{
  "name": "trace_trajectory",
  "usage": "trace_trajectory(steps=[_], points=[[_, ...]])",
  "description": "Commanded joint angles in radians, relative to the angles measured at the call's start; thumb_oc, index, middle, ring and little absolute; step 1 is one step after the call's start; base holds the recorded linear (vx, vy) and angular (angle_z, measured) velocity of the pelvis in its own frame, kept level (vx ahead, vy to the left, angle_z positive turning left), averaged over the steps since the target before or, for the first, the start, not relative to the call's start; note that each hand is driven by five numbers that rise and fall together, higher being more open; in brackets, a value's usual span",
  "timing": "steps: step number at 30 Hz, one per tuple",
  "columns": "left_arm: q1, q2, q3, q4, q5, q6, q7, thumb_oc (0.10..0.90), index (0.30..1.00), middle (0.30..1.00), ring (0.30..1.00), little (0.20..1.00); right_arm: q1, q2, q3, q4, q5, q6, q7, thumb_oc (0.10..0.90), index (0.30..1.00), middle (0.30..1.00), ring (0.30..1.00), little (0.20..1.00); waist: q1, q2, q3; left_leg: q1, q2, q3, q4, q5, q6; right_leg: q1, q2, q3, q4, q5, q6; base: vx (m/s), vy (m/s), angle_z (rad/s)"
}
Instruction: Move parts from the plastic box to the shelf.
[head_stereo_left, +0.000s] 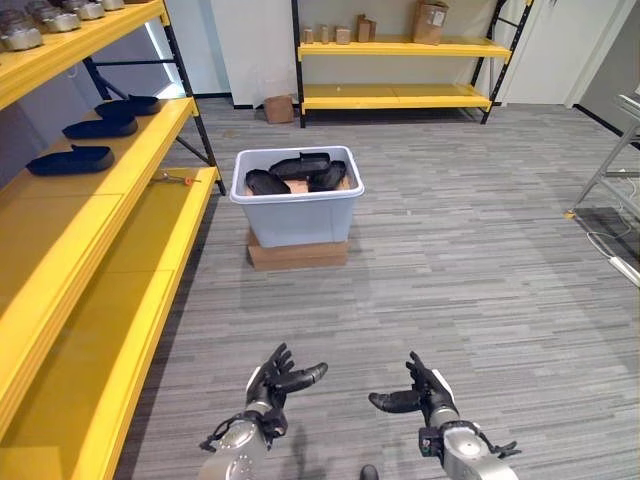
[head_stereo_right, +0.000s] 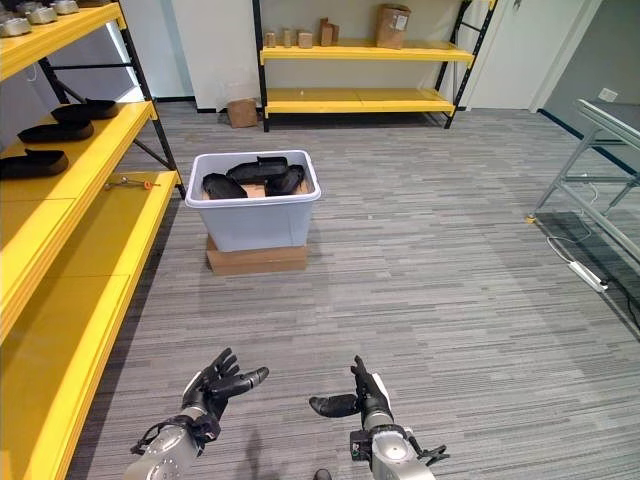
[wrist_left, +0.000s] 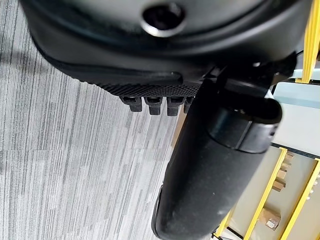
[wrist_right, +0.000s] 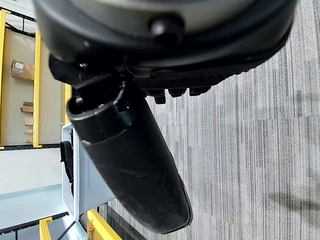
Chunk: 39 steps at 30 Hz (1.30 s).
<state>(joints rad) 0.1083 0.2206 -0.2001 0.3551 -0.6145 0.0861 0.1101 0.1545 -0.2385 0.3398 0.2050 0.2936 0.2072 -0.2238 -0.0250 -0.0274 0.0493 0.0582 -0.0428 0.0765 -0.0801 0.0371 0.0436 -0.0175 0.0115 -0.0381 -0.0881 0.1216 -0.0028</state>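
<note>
the pale blue-grey plastic box (head_stereo_left: 296, 205) stands on the grey striped floor (head_stereo_left: 480, 280), raised on a flat brown cardboard block (head_stereo_left: 297, 252). it is a smooth tub with a rolled rim and rounded corners, and it sits just beside the long yellow shelf (head_stereo_left: 110, 210) at the robot's left. in the box lie about three black parts (head_stereo_left: 300, 170), glossy, elongated and curved like shallow shells; they overlap, so the exact count is hard to tell. the top one lies with its long axis across the box, left to right.

three more black parts (head_stereo_left: 70, 159) of the same shape already rest on the middle board of the yellow shelf, spaced in a row along it, each with its long axis roughly across the board. on the top board sit several small grey metal pieces (head_stereo_left: 20, 35). a small tool with an orange handle (head_stereo_left: 178, 179) lies on the lowest board near the box.

at the far wall a second yellow shelf (head_stereo_left: 400, 48) carries a cardboard box (head_stereo_left: 430, 20) and a few small brown items (head_stereo_left: 345, 33); another small carton (head_stereo_left: 279, 108) stands on the floor beside it.

both hands hover high over the floor, well apart from the box. the left hand (head_stereo_left: 275, 380) has fingers spread and thumb out, holding nothing. the right hand (head_stereo_left: 420, 392) is likewise spread, thumb pointing toward the left hand, empty.
</note>
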Motion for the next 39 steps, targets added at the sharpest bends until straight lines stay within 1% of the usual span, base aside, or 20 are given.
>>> trace_trajectory(steps=[1, 14, 17, 19, 21, 22, 24, 25, 26, 27, 28, 29, 30, 31, 32, 34, 35, 36, 38, 39], points=[[-0.063, 0.018, 0.017, 0.015, 0.002, -0.065, -0.023, 0.900, 1.000, 1.000, 1.000, 1.000, -0.057, 0.030, -0.028, -0.053, -0.038, -0.066, 0.004, 0.900, 1.000, 1.000, 1.000, 1.000, -0.002, -0.018, -0.038, 0.001, 0.018, -0.037, -0.007, -0.023, -0.031, 0.041, -0.061, 0.025, 0.001, -0.010, 0.062, 0.00, 0.000, 0.00], [-0.062, 0.021, 0.016, 0.021, 0.017, -0.068, -0.037, 0.900, 1.000, 1.000, 1.000, 1.000, -0.057, 0.028, -0.026, -0.046, -0.042, -0.072, 0.018, 0.900, 1.000, 1.000, 1.000, 1.000, -0.002, -0.017, -0.034, 0.006, 0.018, -0.037, -0.007, -0.027, -0.030, 0.047, -0.061, 0.028, 0.001, -0.011, 0.063, 0.00, 0.000, 0.00], [-0.057, 0.028, 0.032, 0.011, 0.021, -0.075, -0.020, 0.900, 1.000, 1.000, 1.000, 1.000, -0.077, 0.030, -0.012, -0.036, -0.047, -0.073, 0.021, 0.900, 1.000, 1.000, 1.000, 1.000, 0.003, -0.016, -0.020, 0.018, 0.017, -0.035, -0.007, -0.032, -0.016, 0.049, -0.059, 0.038, 0.001, 0.000, 0.060, -0.01, 0.013, -0.02], [-0.057, 0.039, 0.043, 0.000, 0.010, -0.079, -0.009, 0.900, 1.000, 1.000, 1.000, 1.000, -0.103, 0.026, -0.004, -0.028, -0.040, -0.080, 0.021, 0.900, 1.000, 1.000, 1.000, 1.000, 0.017, -0.018, 0.008, 0.016, 0.019, -0.033, 0.016, -0.031, 0.003, 0.010, -0.059, 0.055, 0.083, -0.028, 0.047, -0.07, 0.062, -0.31], [-0.061, 0.042, 0.048, 0.001, -0.006, -0.077, -0.015, 0.900, 1.000, 1.000, 1.000, 1.000, -0.101, 0.028, -0.013, -0.029, -0.031, -0.087, 0.019, 0.900, 1.000, 1.000, 1.000, 1.000, 0.018, -0.019, 0.027, -0.016, 0.011, -0.040, 0.060, -0.048, 0.018, -0.052, -0.060, 0.036, 0.209, -0.061, 0.054, -0.07, 0.116, -0.39], [-0.065, 0.039, 0.049, 0.008, -0.002, -0.079, -0.014, 0.900, 1.000, 1.000, 1.000, 1.000, -0.081, 0.038, -0.024, -0.027, -0.024, -0.095, 0.013, 0.900, 1.000, 1.000, 1.000, 1.000, 0.008, -0.014, 0.046, -0.018, 0.001, -0.053, 0.071, -0.050, 0.027, -0.151, -0.072, 0.031, 0.422, 0.015, 0.093, -0.03, 0.137, -0.13], [-0.073, 0.042, 0.037, 0.012, 0.003, -0.076, -0.018, 0.900, 1.000, 1.000, 1.000, 1.000, -0.063, 0.041, -0.031, -0.033, -0.020, -0.097, 0.009, 0.900, 1.000, 1.000, 1.000, 1.000, -0.009, -0.004, 0.064, -0.011, 0.006, -0.069, 0.073, -0.048, 0.030, -0.201, -0.059, 0.045, 0.547, 0.059, 0.105, 0.05, 0.102, 0.40], [-0.076, 0.040, 0.030, 0.016, 0.019, -0.075, -0.026, 0.900, 1.000, 1.000, 1.000, 1.000, -0.045, 0.043, -0.034, -0.041, -0.028, -0.096, 0.013, 0.900, 1.000, 1.000, 1.000, 1.000, -0.027, 0.002, 0.065, 0.024, 0.005, -0.088, 0.050, -0.054, 0.027, -0.239, -0.059, 0.051, 0.546, 0.072, 0.109, 0.21, 0.048, 0.86], [-0.076, 0.031, 0.034, 0.022, 0.015, -0.081, -0.024, 0.900, 1.000, 1.000, 1.000, 1.000, -0.047, 0.045, -0.029, -0.043, -0.031, -0.096, 0.016, 0.900, 1.000, 1.000, 1.000, 1.000, -0.039, 0.006, 0.068, 0.064, 0.005, -0.100, 0.021, -0.060, 0.022, -0.289, -0.075, 0.047, 0.465, 0.085, 0.104, 0.35, 0.011, 0.84], [-0.080, 0.025, 0.043, 0.024, 0.006, -0.091, -0.015, 0.900, 1.000, 1.000, 1.000, 1.000, -0.058, 0.043, -0.029, -0.044, -0.035, -0.099, 0.015, 0.900, 1.000, 1.000, 1.000, 1.000, -0.042, 0.004, 0.078, 0.112, 0.001, -0.099, -0.007, -0.077, 0.017, -0.288, -0.108, 0.010, 0.333, 0.099, 0.106, 0.35, -0.040, 0.53], [-0.088, 0.018, 0.045, 0.033, 0.000, -0.096, -0.010, 0.900, 1.000, 1.000, 1.000, 1.000, -0.071, 0.040, -0.026, -0.035, -0.040, -0.098, 0.014, 0.900, 1.000, 1.000, 1.000, 1.000, -0.044, -0.002, 0.084, 0.130, -0.005, -0.102, -0.007, -0.093, 0.014, -0.289, -0.120, -0.008, 0.241, 0.116, 0.110, 0.40, -0.083, 0.02], [-0.110, 0.008, 0.041, 0.041, -0.012, -0.103, -0.004, 0.900, 1.000, 1.000, 1.000, 1.000, -0.095, 0.044, -0.021, -0.020, -0.041, -0.099, 0.009, 0.900, 1.000, 1.000, 1.000, 1.000, -0.059, -0.003, 0.098, 0.168, -0.003, -0.118, -0.007, -0.117, 0.006, -0.298, -0.113, 0.007, 0.136, 0.149, 0.124, 0.33, -0.081, -0.20], [-0.117, 0.002, 0.037, 0.048, -0.015, -0.107, 0.001, 0.900, 1.000, 1.000, 1.000, 1.000, -0.105, 0.042, -0.015, -0.018, -0.042, -0.100, 0.006, 0.900, 1.000, 1.000, 1.000, 1.000, -0.065, -0.002, 0.101, 0.186, 0.002, -0.120, -0.007, -0.126, 0.003, -0.302, -0.105, 0.016, 0.113, 0.163, 0.134, 0.31, -0.073, -0.19], [-0.120, -0.002, 0.033, 0.045, -0.017, -0.107, -0.001, 0.900, 1.000, 1.000, 1.000, 1.000, -0.103, 0.039, -0.013, -0.024, -0.045, -0.099, 0.010, 0.900, 1.000, 1.000, 1.000, 1.000, -0.067, -0.004, 0.096, 0.201, 0.006, -0.122, -0.007, -0.130, -0.002, -0.283, -0.095, 0.027, 0.101, 0.149, 0.129, 0.25, -0.069, 0.37], [-0.116, -0.012, 0.034, 0.055, -0.017, -0.109, -0.004, 0.900, 1.000, 1.000, 1.000, 1.000, -0.108, 0.034, -0.006, -0.016, -0.054, -0.097, 0.017, 0.900, 1.000, 1.000, 1.000, 1.000, -0.061, -0.011, 0.079, 0.218, 0.009, -0.116, -0.007, -0.141, -0.005, -0.251, -0.091, 0.007, 0.091, 0.156, 0.124, 0.34, -0.133, 0.42], [-0.130, -0.026, 0.022, 0.067, -0.041, -0.110, -0.003, 0.900, 1.000, 1.000, 1.000, 1.000, -0.122, 0.020, -0.012, -0.013, -0.048, -0.103, 0.015, 0.900, 1.000, 1.000, 1.000, 1.000, -0.065, -0.007, 0.044, 0.216, 0.036, -0.127, -0.006, -0.122, -0.020, -0.231, -0.064, 0.017, 0.112, 0.150, 0.106, 0.35, -0.183, 0.37], [-0.137, -0.030, 0.011, 0.067, -0.038, -0.107, -0.008, 0.900, 1.000, 1.000, 1.000, 1.000, -0.127, 0.004, -0.016, -0.026, -0.055, -0.108, 0.017, 0.900, 1.000, 1.000, 1.000, 1.000, -0.073, 0.000, 0.032, 0.213, 0.060, -0.136, 0.001, -0.118, -0.033, -0.225, -0.058, -0.014, 0.114, 0.128, 0.093, 0.33, -0.231, 0.28], [-0.151, -0.028, -0.004, 0.070, -0.037, -0.102, -0.008, 0.900, 1.000, 1.000, 1.000, 1.000, -0.128, -0.004, -0.023, -0.028, -0.044, -0.114, 0.009, 0.900, 1.000, 1.000, 1.000, 1.000, -0.081, 0.003, 0.026, 0.198, 0.085, -0.148, 0.042, -0.106, -0.046, -0.219, -0.051, -0.023, 0.120, 0.101, 0.073, 0.32, -0.238, 0.55], [-0.161, -0.027, -0.008, 0.072, -0.042, -0.102, -0.006, 0.900, 1.000, 1.000, 1.000, 1.000, -0.132, -0.016, -0.026, -0.028, -0.045, -0.116, 0.007, 0.900, 1.000, 1.000, 1.000, 1.000, -0.089, 0.002, 0.025, 0.174, 0.106, -0.148, 0.109, -0.096, -0.061, -0.207, -0.047, -0.036, 0.119, 0.078, 0.056, 0.33, -0.238, 0.62], [-0.149, -0.031, -0.001, 0.071, -0.048, -0.103, -0.009, 0.900, 1.000, 1.000, 1.000, 1.000, -0.115, -0.037, -0.029, -0.030, -0.049, -0.120, 0.014, 0.900, 1.000, 1.000, 1.000, 1.000, -0.081, -0.029, 0.035, 0.063, 0.114, -0.120, 0.418, 0.003, -0.091, -0.131, -0.045, -0.050, 0.089, 0.045, 0.017, 0.33, -0.238, 0.36]])
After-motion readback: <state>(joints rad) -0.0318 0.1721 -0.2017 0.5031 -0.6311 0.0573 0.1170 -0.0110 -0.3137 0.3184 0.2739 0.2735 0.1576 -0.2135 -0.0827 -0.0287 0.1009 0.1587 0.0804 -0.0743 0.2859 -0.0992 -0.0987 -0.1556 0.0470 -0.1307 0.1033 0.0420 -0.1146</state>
